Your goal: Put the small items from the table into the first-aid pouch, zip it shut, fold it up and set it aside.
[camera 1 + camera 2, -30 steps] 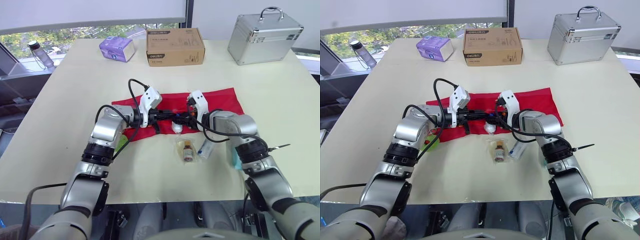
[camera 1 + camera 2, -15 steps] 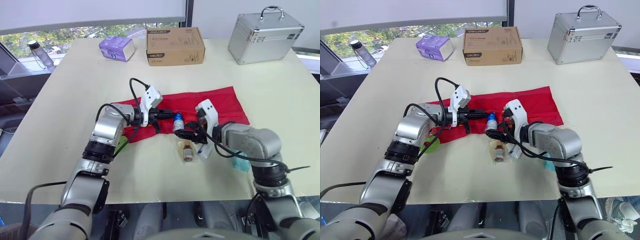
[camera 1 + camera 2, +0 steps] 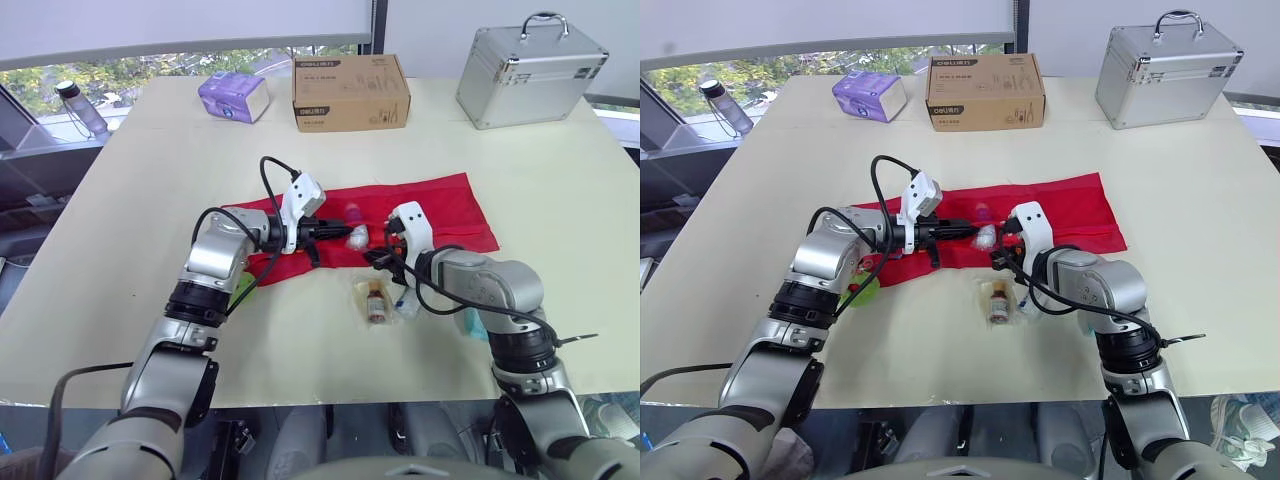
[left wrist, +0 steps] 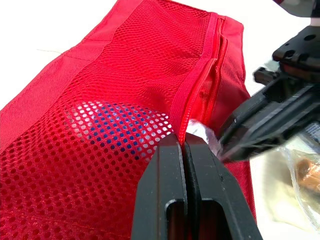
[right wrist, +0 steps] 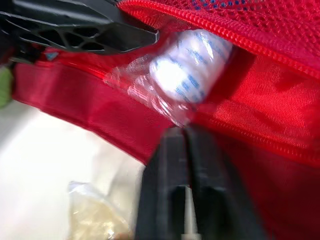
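The red first-aid pouch (image 3: 440, 205) lies flat mid-table. My left gripper (image 3: 335, 230) is shut on the zipper edge of its mesh pocket (image 4: 125, 100) and holds that edge up. A blue item (image 4: 115, 125) shows through the mesh. A white roll in clear wrap (image 3: 357, 237) sits in the pocket's mouth, partly inside. My right gripper (image 3: 372, 258) is shut just in front of the roll (image 5: 187, 62), its tips at a corner of the wrap. On the table near the pouch lie a bagged brown bottle (image 3: 375, 298) and a white tube (image 3: 410, 298).
A teal packet (image 3: 475, 322) lies beside my right forearm and a green item (image 3: 243, 290) under my left arm. At the table's far side stand a cardboard box (image 3: 350, 92), a purple tissue pack (image 3: 232, 97) and a metal case (image 3: 530, 70).
My right gripper let go of the roll at the pocket's mouth, drew back a little, came up to it again and shut. The left gripper has kept its hold.
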Robot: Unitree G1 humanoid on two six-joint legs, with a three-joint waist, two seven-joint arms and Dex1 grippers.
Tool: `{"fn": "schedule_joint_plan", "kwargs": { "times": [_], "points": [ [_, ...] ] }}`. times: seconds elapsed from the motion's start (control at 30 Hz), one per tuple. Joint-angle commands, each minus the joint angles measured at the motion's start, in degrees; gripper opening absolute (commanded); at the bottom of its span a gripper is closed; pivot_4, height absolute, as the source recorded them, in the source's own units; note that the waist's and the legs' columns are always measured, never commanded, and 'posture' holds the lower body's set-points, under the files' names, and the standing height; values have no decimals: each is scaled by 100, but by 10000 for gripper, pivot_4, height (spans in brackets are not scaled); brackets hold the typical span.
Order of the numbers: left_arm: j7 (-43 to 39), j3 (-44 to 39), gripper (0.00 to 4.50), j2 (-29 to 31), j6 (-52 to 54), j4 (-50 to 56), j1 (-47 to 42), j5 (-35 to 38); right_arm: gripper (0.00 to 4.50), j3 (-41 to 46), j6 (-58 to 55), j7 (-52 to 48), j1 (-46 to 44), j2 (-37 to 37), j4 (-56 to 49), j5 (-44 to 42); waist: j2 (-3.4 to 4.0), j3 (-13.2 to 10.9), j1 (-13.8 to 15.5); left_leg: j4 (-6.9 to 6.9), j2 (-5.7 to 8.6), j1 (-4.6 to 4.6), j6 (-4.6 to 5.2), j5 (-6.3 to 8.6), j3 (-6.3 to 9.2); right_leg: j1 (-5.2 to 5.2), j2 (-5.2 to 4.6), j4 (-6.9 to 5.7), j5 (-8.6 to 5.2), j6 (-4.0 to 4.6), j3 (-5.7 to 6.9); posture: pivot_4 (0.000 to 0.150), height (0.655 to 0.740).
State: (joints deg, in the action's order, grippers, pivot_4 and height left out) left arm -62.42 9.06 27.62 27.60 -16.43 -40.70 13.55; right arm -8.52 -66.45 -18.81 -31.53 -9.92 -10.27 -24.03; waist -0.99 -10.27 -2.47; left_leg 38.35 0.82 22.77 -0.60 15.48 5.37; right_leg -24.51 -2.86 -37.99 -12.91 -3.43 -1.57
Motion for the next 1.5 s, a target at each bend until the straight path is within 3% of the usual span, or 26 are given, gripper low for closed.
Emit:
{"fn": "schedule_joint_plan", "kwargs": {
  "times": [0.03,0.2,0.3,0.43,0.7,0.87,0.9,1.23,1.37,1.5],
  "points": [
    [-87,-54,0,100,-138,179,-88,16,513,-146,389,-196,-142,-219,-44,168,0,0,0,0,0,0,0,0,-1,0,0,0,0,0,0,1500,7400],
    [-78,-48,0,96,-174,167,-87,7,513,-56,549,-504,-227,-466,156,144,0,0,0,0,0,0,0,0,-1,0,0,0,0,0,0,1500,7400],
    [-56,-53,0,77,-198,130,-105,-5,8220,148,386,-786,-229,-532,-128,-184,0,0,0,0,0,0,0,0,-1,0,0,0,0,0,0,1500,7400],
    [-54,-63,0,69,-205,110,-116,-10,26270,63,556,-637,-156,-372,-145,-83,0,0,-3,0,-1,0,1,0,-1,0,0,0,0,0,-1,1500,7400],
    [-86,-37,0,64,-204,123,-119,-19,26270,-432,1616,-528,-313,-195,548,664,0,0,-2,1,0,0,-1,0,-3,0,0,0,0,0,-2,1500,7400],
    [-105,-32,0,67,-214,108,-149,-28,3331,-488,2178,-455,-436,-23,1110,1011,0,0,-3,0,0,0,-12,-7,-3,-1,0,0,0,0,-2,1500,7400],
    [-117,-17,0,78,-231,115,-142,-42,391,-461,2282,-407,-465,34,1223,1067,0,0,-3,0,0,0,-18,-11,-3,-1,0,0,0,0,-2,1500,7400],
    [-88,-12,0,79,-310,93,-96,-114,391,-319,2560,-642,-474,165,1471,1142,0,0,-6,0,-1,-1,-22,-13,-3,-1,1,-2,0,0,-3,1500,7400],
    [-57,-24,0,60,-370,-7,-129,-142,17013,83,1724,-1081,-58,-404,128,533,0,0,14,0,0,2,-20,-12,-3,-1,0,1,0,0,-3,1500,7400],
    [-37,-37,0,27,-416,-66,-141,-157,29050,764,666,-1331,547,-1054,-1493,-348,1,-1,35,2,1,6,-4,-3,-1,-1,-3,2,0,0,-1,1500,7400]
  ]
}}
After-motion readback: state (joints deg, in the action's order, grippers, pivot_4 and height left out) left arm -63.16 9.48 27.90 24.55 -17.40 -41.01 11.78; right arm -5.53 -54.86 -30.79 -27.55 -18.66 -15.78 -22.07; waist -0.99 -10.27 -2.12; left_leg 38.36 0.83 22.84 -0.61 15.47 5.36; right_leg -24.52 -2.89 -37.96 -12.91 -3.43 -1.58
